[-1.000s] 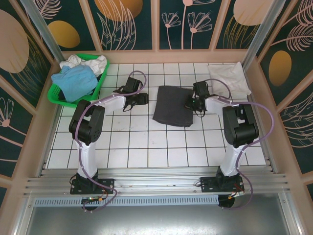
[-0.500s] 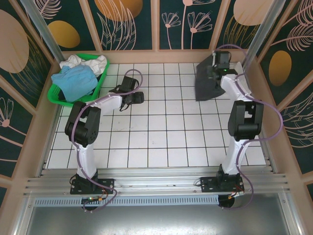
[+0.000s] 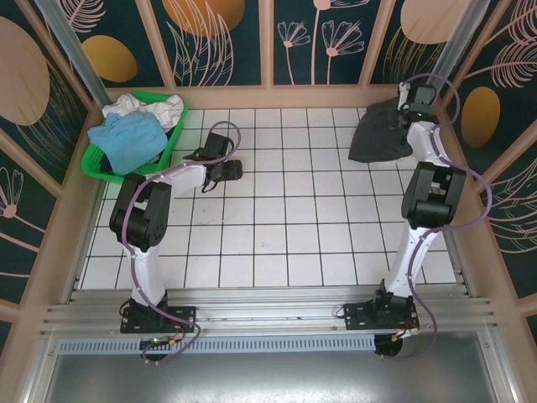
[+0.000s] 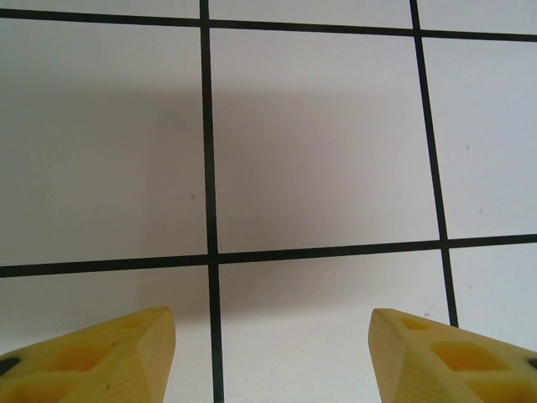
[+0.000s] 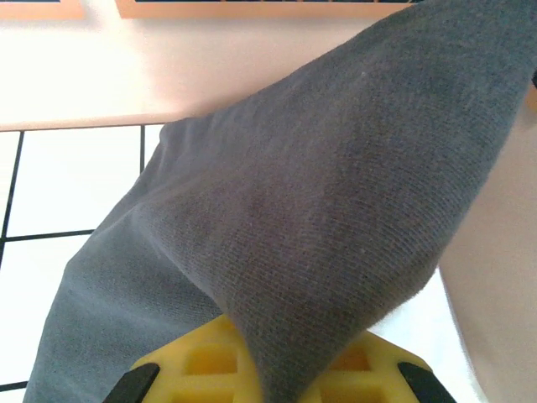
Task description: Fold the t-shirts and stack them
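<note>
Clamping the dark shirt (image 3: 379,134), the right gripper (image 3: 413,107) has carried it to the far corner; the left gripper (image 3: 236,170) gapes near the basket (image 3: 95,169).

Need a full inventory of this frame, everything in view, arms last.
dark t-shirt: 1, charcoal, held at the table's far right corner
light blue t-shirt: 1, light blue, crumpled in the basket
white t-shirts: count unclear, white, bunched in the basket behind the blue one
basket: 1, green, far left corner
table: 1, white tiles with black grid lines
wall panels: several, dark teal with peach plant prints, around the table
left gripper: 1, yellow fingers, open, over bare tile near the basket
right gripper: 1, yellow fingers, shut on the dark t-shirt
</note>
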You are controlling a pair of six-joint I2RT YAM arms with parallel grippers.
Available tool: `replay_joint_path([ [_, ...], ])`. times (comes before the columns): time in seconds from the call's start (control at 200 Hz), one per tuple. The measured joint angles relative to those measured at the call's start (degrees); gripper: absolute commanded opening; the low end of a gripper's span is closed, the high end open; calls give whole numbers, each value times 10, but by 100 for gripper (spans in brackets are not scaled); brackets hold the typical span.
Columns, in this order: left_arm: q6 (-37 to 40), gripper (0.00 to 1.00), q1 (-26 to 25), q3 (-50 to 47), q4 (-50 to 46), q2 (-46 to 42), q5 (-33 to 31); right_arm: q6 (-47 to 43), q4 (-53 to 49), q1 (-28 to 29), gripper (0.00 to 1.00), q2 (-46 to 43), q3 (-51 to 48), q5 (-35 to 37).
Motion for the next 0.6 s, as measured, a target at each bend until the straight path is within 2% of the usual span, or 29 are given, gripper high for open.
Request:
replay_joint_path([
  [0.145, 0, 62, 0, -3, 0, -5, 0, 1, -14, -15, 0, 31, 56, -24],
  [0.385, 2, 62, 1, -4, -2, -6, 0, 10, -5, -42, 0, 42, 62, -66],
  [0.601, 3, 62, 1, -4, -3, -6, -1, 30, -9, -80, 0, 105, 120, -115],
])
